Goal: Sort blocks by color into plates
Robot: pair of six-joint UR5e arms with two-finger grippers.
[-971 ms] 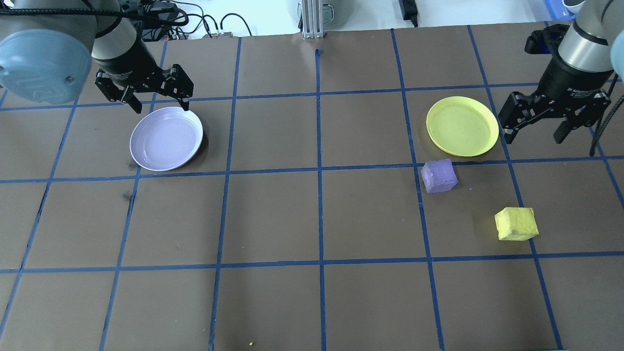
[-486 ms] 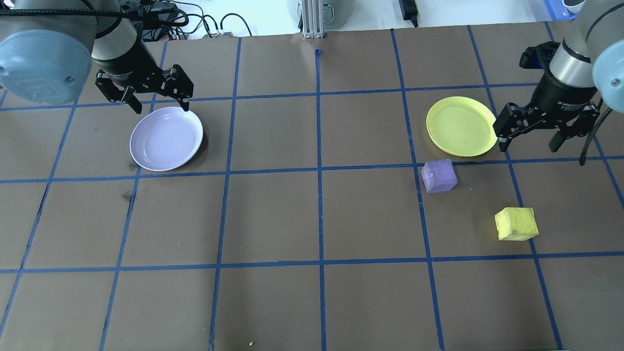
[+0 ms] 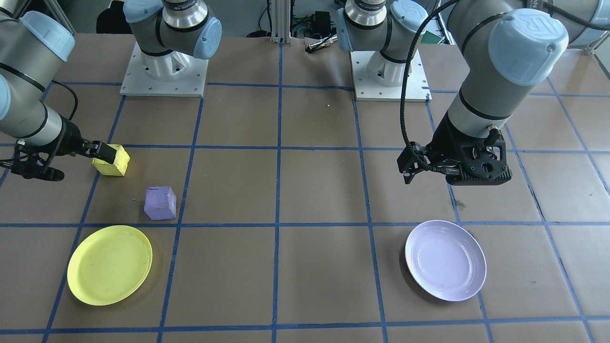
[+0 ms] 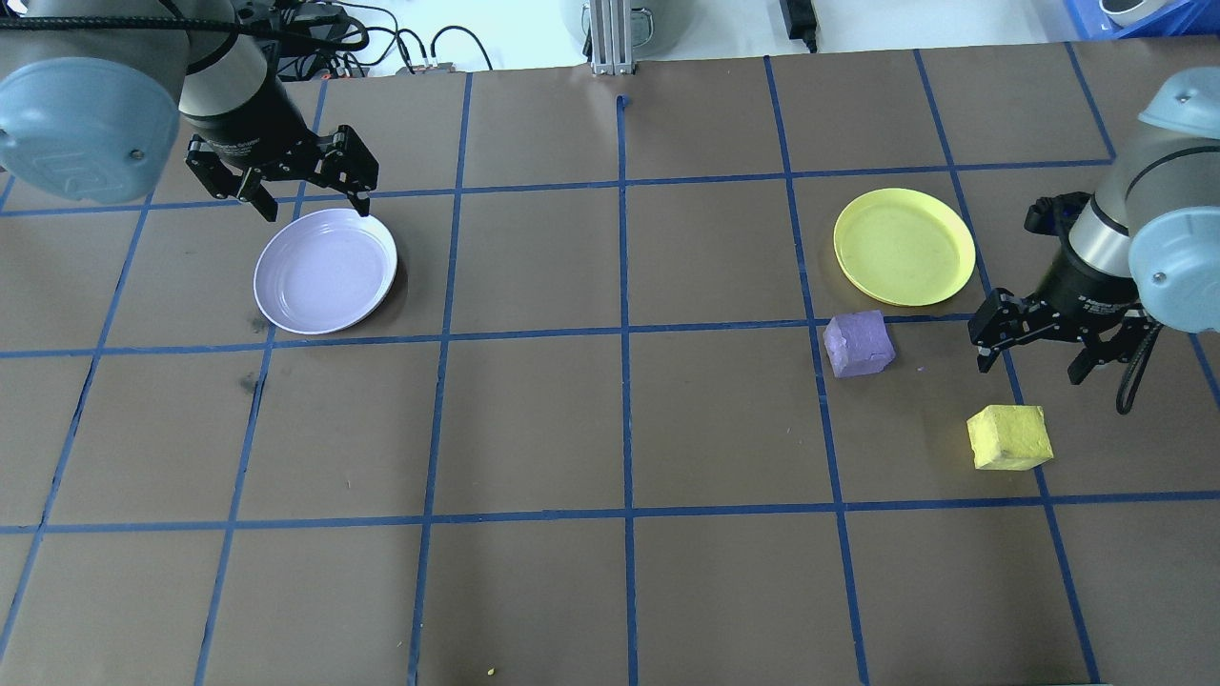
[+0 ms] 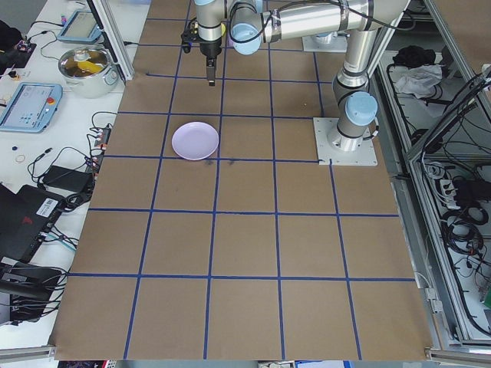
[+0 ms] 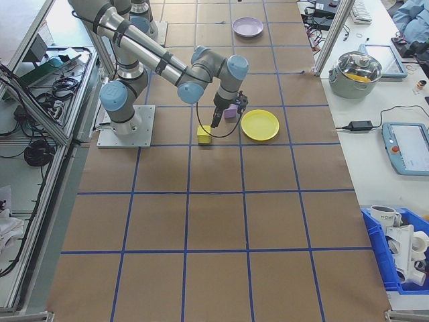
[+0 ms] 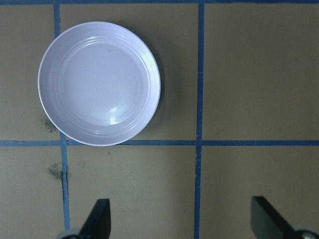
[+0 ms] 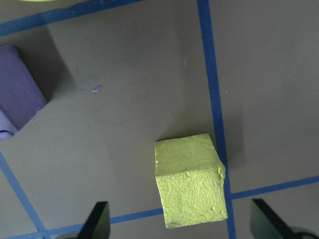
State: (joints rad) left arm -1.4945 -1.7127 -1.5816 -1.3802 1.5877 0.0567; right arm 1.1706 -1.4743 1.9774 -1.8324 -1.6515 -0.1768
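Observation:
The yellow block [image 4: 1009, 437] lies on the table's right side, with the purple block [image 4: 858, 344] a little to its left and farther from the robot. Just beyond them sits the yellow plate [image 4: 904, 246], with nothing in it. My right gripper [image 4: 1031, 367] hangs open just past the yellow block, which the right wrist view shows between the spread fingers [image 8: 191, 181]. The lavender plate [image 4: 325, 271] sits at the far left, also holding nothing. My left gripper [image 4: 313, 210] hovers open on the robot's side of that plate.
Brown paper with a blue tape grid covers the table [image 4: 620, 429]. Cables and an aluminium post [image 4: 608, 38] lie beyond the far edge. The arm bases [image 3: 164, 71] stand at the robot's side.
My right gripper has moved from beside the yellow plate toward the robot, to just past the yellow block, and stayed open. The left arm, blocks and plates have not moved.

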